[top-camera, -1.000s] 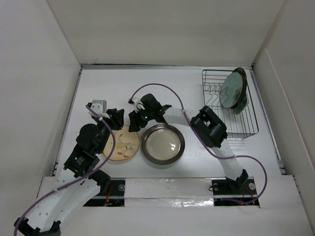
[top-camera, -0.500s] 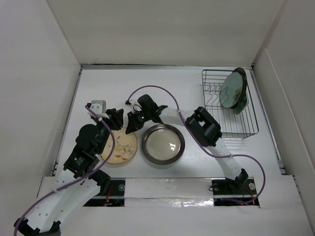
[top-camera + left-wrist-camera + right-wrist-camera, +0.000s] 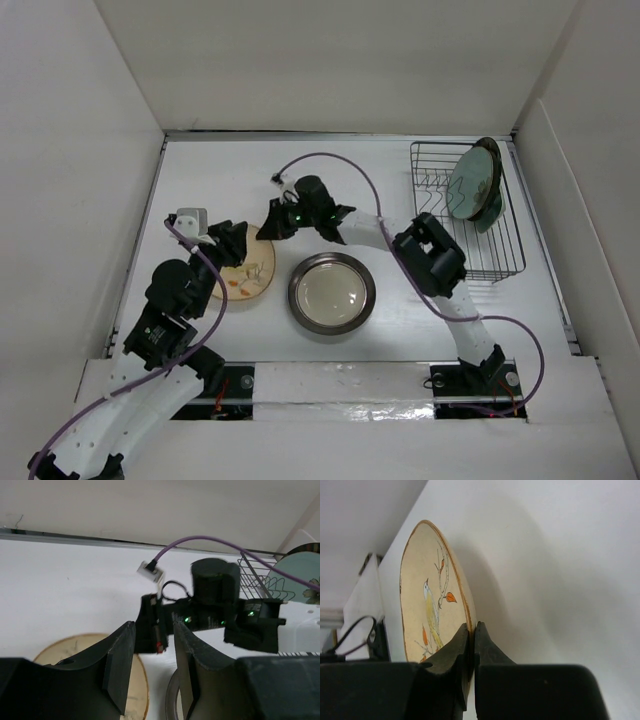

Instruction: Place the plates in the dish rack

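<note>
My right gripper is shut on the rim of the tan plate, which has a bird and leaf drawing. In the top view the tan plate is tipped up at its far edge, where the right gripper pinches it. My left gripper hovers at the plate's left side, open and holding nothing. The left wrist view shows the left gripper facing the right gripper's black body, with the tan plate below. The silver plate lies flat at centre. A pale teal plate stands upright in the dish rack.
White walls enclose the table on the left, back and right. The rack stands against the right wall at the back. The right arm's purple cable arcs over the middle of the table. Both arm bases sit at the near edge.
The right gripper has shut on the tan plate's rim and raised that edge, tilting the plate and drawing it left and back. The left gripper has shifted slightly left.
</note>
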